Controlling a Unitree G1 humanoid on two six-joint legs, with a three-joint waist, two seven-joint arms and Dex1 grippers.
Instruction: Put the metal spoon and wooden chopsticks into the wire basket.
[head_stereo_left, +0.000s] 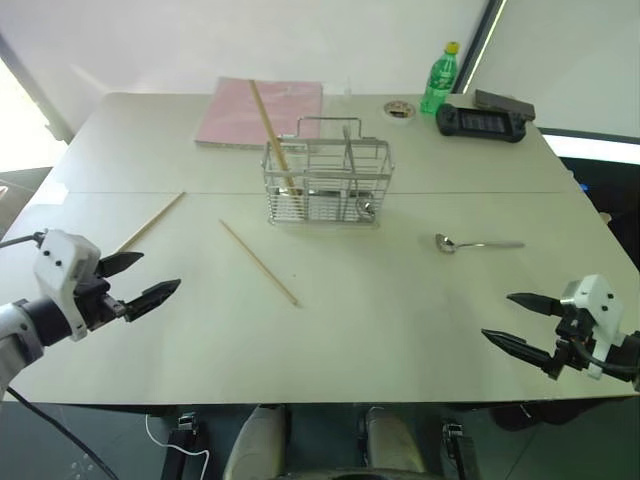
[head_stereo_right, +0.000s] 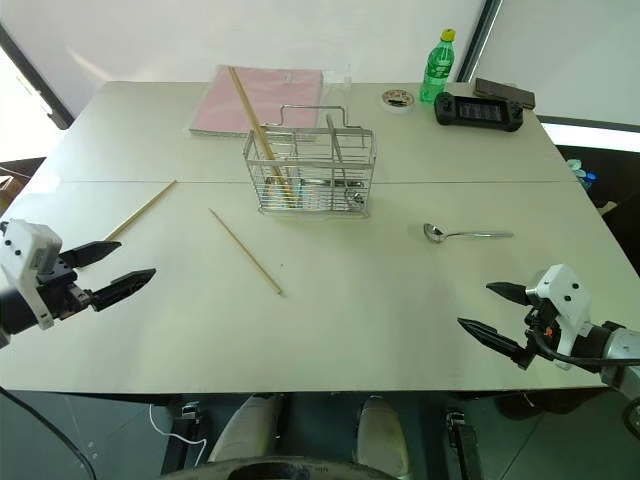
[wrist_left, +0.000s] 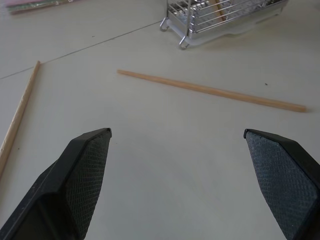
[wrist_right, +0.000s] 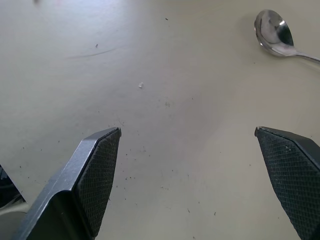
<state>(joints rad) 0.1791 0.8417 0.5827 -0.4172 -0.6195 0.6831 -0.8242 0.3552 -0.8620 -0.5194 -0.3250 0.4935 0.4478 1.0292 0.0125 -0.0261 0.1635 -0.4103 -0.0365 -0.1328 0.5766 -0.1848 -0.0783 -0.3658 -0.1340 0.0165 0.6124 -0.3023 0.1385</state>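
Observation:
The wire basket (head_stereo_left: 328, 183) stands upright in the middle of the table, with one wooden chopstick (head_stereo_left: 270, 125) leaning out of its left compartment. Two more chopsticks lie flat on the table: one (head_stereo_left: 259, 262) in front of the basket to the left, one (head_stereo_left: 150, 222) further left. The metal spoon (head_stereo_left: 477, 243) lies to the right of the basket, bowl toward it. My left gripper (head_stereo_left: 143, 278) hovers open near the table's front left, empty. Over the front right corner my right gripper (head_stereo_left: 513, 320) is open and empty too.
A pink folder (head_stereo_left: 260, 111) lies behind the basket. At the back right stand a green bottle (head_stereo_left: 439, 78), a small round lid (head_stereo_left: 398, 109) and a black handheld device (head_stereo_left: 481, 121). The beige table (head_stereo_left: 400, 330) has bare surface along its front.

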